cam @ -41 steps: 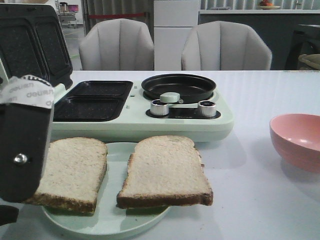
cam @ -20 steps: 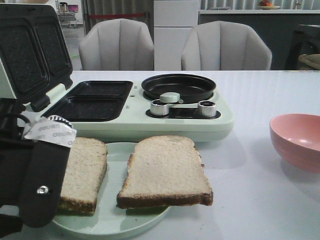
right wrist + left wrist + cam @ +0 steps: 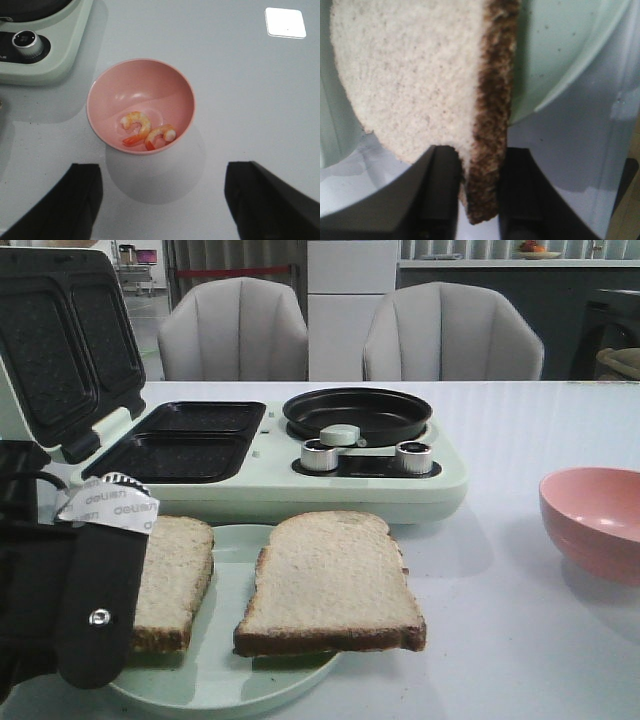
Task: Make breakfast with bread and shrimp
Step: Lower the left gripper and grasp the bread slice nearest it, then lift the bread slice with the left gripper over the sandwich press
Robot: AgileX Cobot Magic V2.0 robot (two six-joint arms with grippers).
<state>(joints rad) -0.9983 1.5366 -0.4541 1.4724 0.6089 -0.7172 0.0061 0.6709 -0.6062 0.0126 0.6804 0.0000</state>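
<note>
White tabletop was seen beneath a pale green plate bearing two bread slices; the nine-o'clock slice was pinched (crust edge) by the left gripper. Two shrimp lay in a pink bowl below the spread right gripper.

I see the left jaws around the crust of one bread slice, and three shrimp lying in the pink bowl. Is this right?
Not fully. The right wrist view shows two shrimp in the pink bowl, not three. The rest holds: the left gripper has its jaws around the crust of one bread slice.
</note>
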